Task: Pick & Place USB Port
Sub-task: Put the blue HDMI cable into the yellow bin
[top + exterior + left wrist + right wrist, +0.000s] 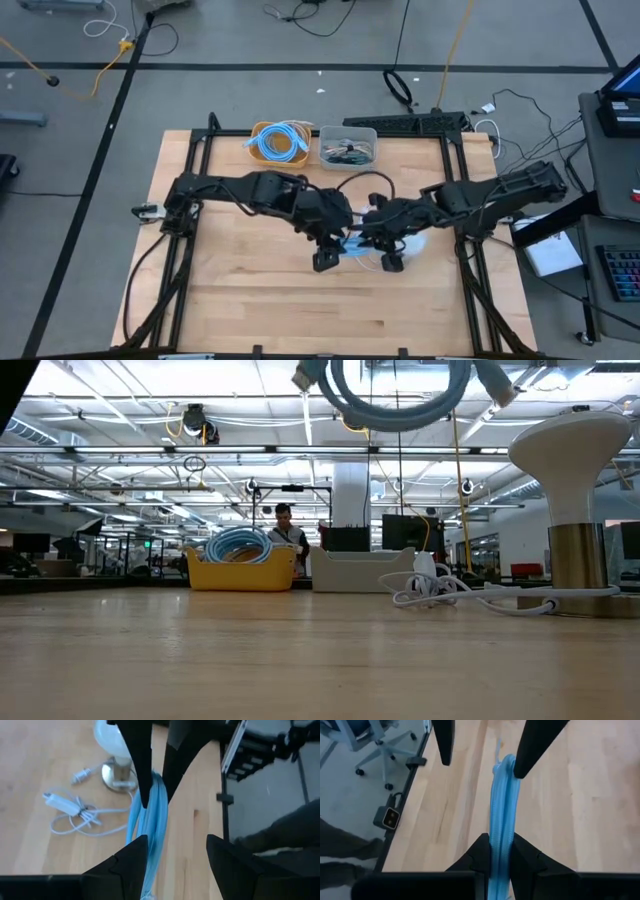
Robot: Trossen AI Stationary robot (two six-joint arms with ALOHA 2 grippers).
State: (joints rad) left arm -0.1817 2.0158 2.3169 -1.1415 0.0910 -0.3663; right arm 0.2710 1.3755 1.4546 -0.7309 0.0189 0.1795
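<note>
High view: both arms meet at table centre, a coiled blue cable [357, 248] slung between them.

Right gripper [501, 851] clamps it; left gripper [325, 260], close by, stands spread, likely awaiting handover.

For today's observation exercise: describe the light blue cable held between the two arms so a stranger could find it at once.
Start at the wooden table, then go to its middle, where both arms meet. The light blue cable hangs bundled between the right claw and left claw. Unlike the blue coil in the yellow basket, it is lifted clear.
</note>
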